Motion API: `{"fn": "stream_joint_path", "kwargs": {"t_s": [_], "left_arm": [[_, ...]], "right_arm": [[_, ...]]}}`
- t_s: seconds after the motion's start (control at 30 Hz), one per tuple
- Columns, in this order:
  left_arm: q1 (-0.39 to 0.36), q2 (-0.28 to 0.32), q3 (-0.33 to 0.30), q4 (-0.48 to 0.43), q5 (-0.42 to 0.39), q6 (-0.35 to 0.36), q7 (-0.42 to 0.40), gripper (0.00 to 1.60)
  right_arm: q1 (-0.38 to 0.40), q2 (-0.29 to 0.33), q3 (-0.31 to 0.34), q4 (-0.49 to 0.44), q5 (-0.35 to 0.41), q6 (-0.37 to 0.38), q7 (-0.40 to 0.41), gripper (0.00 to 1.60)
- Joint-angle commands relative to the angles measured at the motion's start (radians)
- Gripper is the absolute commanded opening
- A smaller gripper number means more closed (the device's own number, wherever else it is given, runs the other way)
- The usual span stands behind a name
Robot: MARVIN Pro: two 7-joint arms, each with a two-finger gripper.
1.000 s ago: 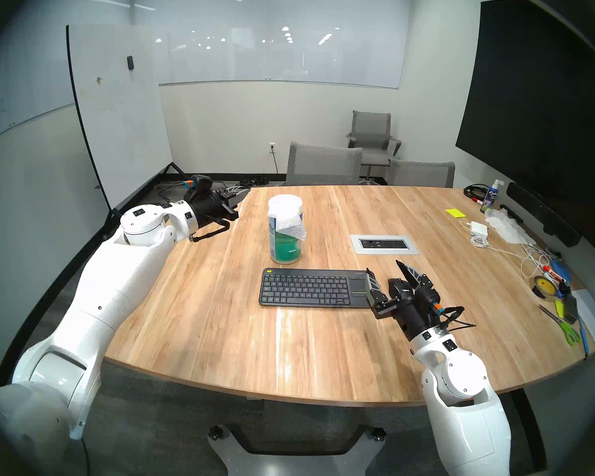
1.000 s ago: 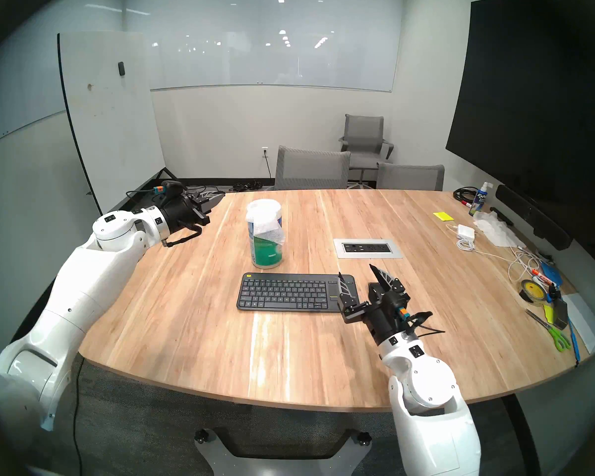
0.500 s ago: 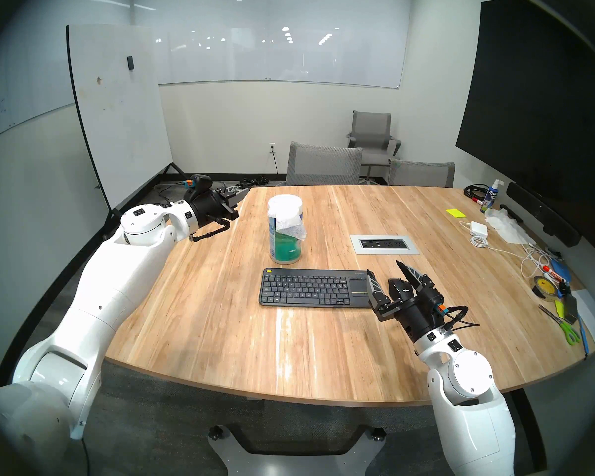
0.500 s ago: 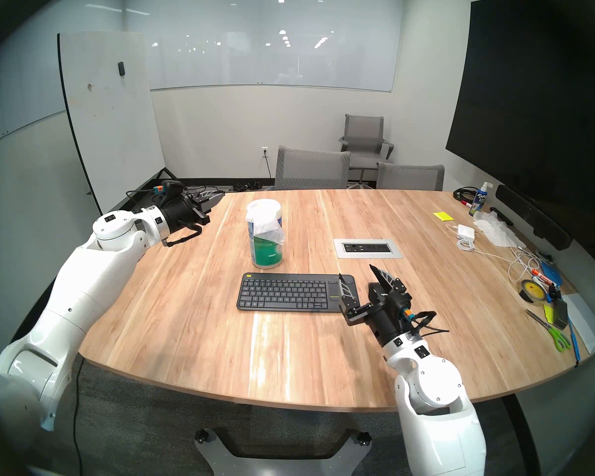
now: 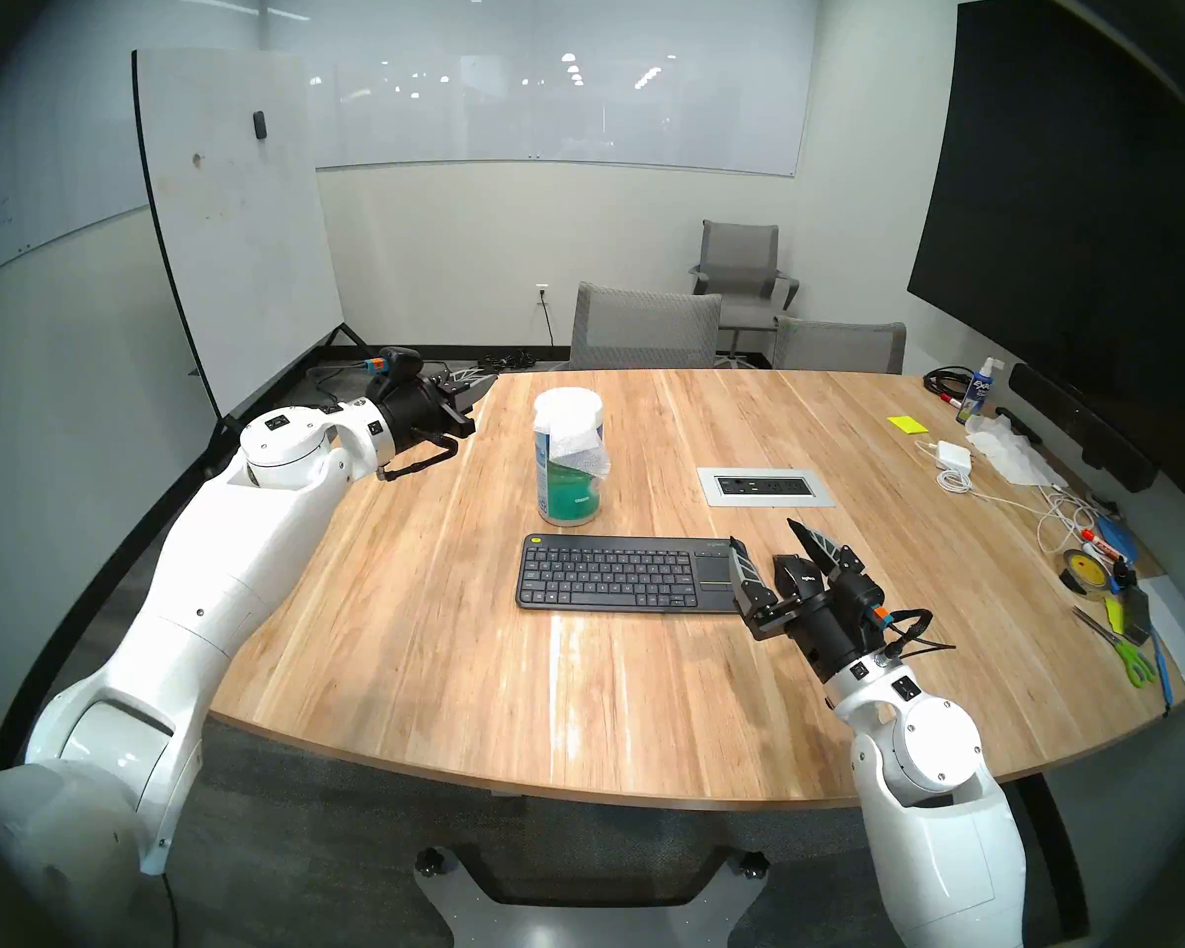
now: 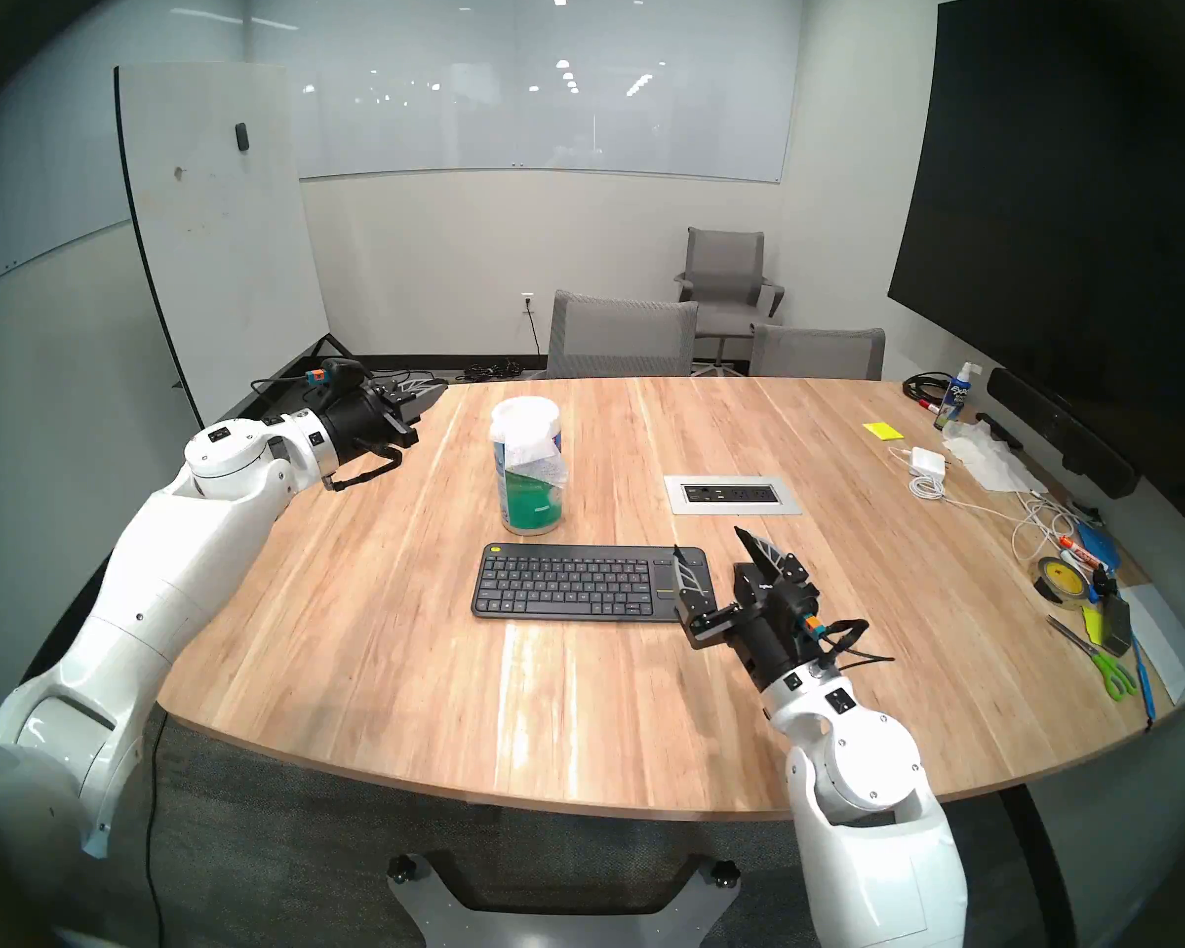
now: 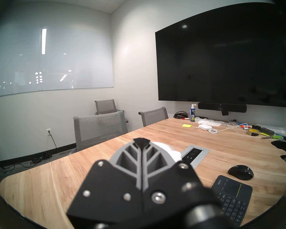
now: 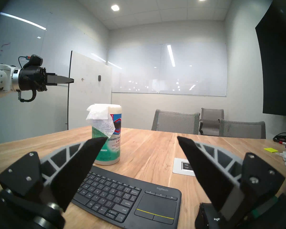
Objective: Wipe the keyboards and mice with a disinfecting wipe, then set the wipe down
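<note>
While the right tool [image 5: 767, 550] is hovering low over the near-right part of the surface [image 5: 439, 652], its fingers are standing spread wide, gripping nothing. Black mouse [image 7: 240, 172] is sitting on the wood just right of the keyboard [image 5: 627, 573], apart from it; in the head views it's mostly hidden behind the right tool, and in the right wrist view it's showing under the right finger [image 8: 205, 170]. Keyboard is lying flat mid-surface, touchpad end toward the right tool, left finger overlapping that end in the head views; can't tell if touching.

Just behind the keyboard's left half, the blue-green canister [image 5: 568, 457] is standing upright, white lid on. Disinfecting wipe [image 5: 579, 451] is sticking out of the top and draping down the canister's front side, not yet on keyboard or mouse.

Power outlet panel [image 5: 765, 486] is sitting flush in the wood, behind and right of the keyboard.

Left tool [image 5: 484, 383] is hanging level at the far-left edge of the surface, well apart from the canister, fingers pressed together, nothing between them.

Far right edge: charger with cable [image 5: 950, 455], yellow sticky pad [image 5: 908, 424], tissue heap [image 5: 1007, 451], spray bottle [image 5: 979, 389], tape roll [image 5: 1082, 570], scissors [image 5: 1123, 649].
</note>
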Motion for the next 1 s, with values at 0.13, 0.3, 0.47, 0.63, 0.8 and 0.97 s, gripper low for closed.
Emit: {"fn": "stream_joint_path", "kwargs": {"t_s": [0.13,0.3,0.47,0.63,0.8,0.97], "left_arm": [[-0.028,0.003,-0.008,-0.005,-0.004,-0.005,-0.013,0.00],[-0.040,0.003,-0.007,0.005,-0.011,0.001,-0.037,0.00],[-0.060,-0.001,-0.004,0.027,-0.011,0.011,-0.050,0.00],[-0.093,-0.008,-0.007,0.073,-0.013,0.015,-0.065,0.00],[-0.115,-0.009,-0.008,0.110,-0.015,0.022,-0.082,0.00],[-0.137,-0.012,-0.010,0.141,-0.015,0.028,-0.096,0.00]], "right_arm": [[0.010,-0.008,0.001,-0.023,0.000,-0.008,0.000,1.60],[0.010,-0.010,0.002,-0.023,-0.001,-0.008,0.002,1.60],[0.010,-0.015,-0.008,-0.026,-0.007,-0.009,0.006,1.60],[0.014,-0.015,-0.022,-0.023,-0.015,-0.007,0.012,1.60],[0.016,-0.016,-0.037,-0.026,-0.031,-0.004,0.014,1.60],[0.032,-0.024,-0.052,-0.021,-0.052,0.002,0.009,1.60]]}}
